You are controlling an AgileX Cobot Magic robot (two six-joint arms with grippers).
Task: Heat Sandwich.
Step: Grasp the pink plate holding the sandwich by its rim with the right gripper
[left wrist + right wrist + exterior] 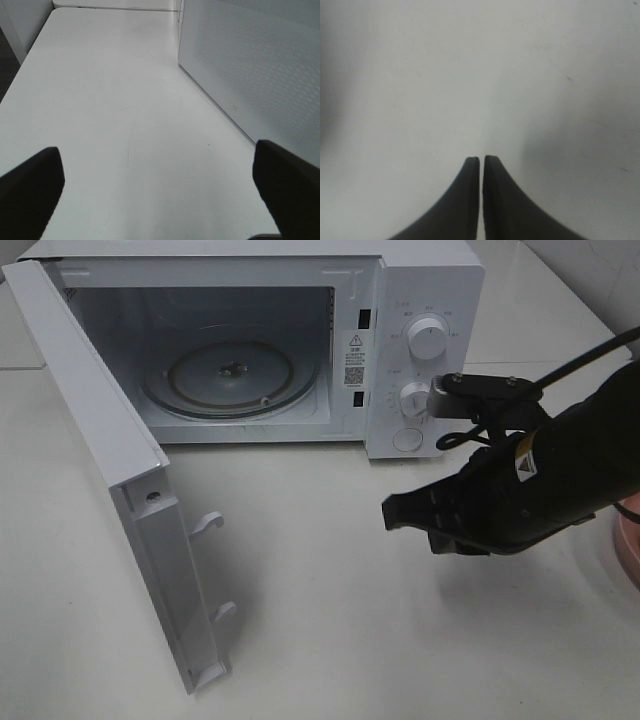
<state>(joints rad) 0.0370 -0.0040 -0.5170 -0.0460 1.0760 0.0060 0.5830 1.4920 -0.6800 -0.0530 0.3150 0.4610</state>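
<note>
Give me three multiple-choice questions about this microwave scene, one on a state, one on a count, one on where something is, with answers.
1. The microwave door is: A swung open; B shut; C taken off.
2. Knobs on its control panel: A one; B two; C five.
3. The right hand is: A inside the cavity; B gripping the door; C above the table, in front of the panel.
Answers: 1 A, the glass turntable inside is in plain view; 2 B, two knobs stand above a flat button; 3 C, it hangs clear of the microwave, shut and empty.
</note>
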